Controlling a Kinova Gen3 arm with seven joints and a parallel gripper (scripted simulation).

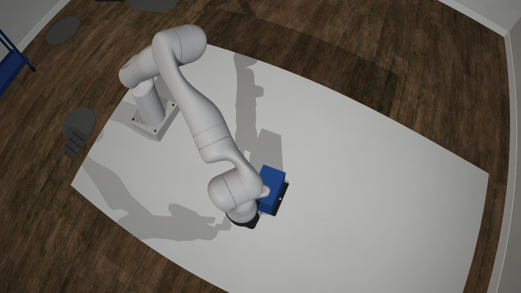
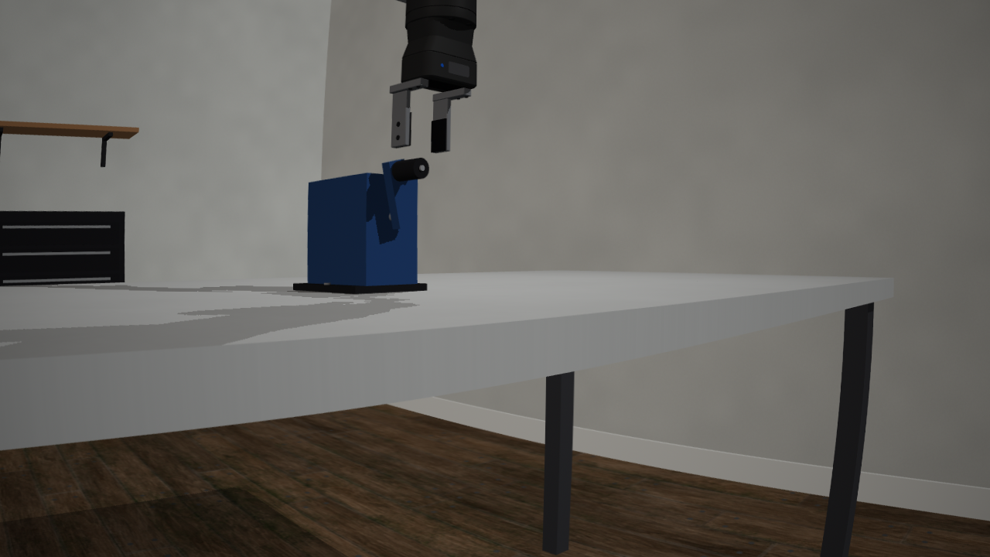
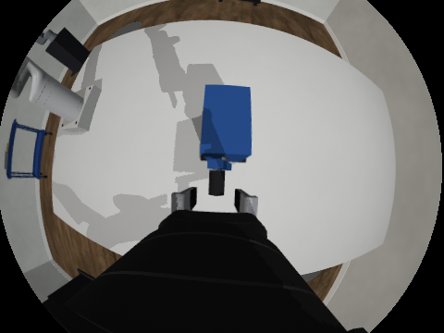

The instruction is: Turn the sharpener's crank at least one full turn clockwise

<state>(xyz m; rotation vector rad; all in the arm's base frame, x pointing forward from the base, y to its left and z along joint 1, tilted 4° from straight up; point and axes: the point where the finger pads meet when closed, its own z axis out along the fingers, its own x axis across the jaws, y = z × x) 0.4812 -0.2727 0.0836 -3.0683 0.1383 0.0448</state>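
The blue box-shaped sharpener [image 2: 363,230] stands on a black base plate on the white table; it also shows in the overhead view [image 1: 272,189] and in the wrist view [image 3: 228,121]. Its blue crank arm [image 2: 387,207] points up, with a black cylindrical handle [image 2: 410,169] at the top; the handle also shows in the wrist view [image 3: 217,181]. My gripper [image 2: 420,145] points straight down, open and empty, with its fingertips a little above the handle. In the wrist view the two fingers stand on either side of the handle.
The arm's base [image 1: 152,120] is bolted at the middle of the table's short left edge. A dark drawer unit [image 2: 62,247] and a wooden shelf [image 2: 69,130] stand by the back wall. The table top reaches well beyond the sharpener's crank side.
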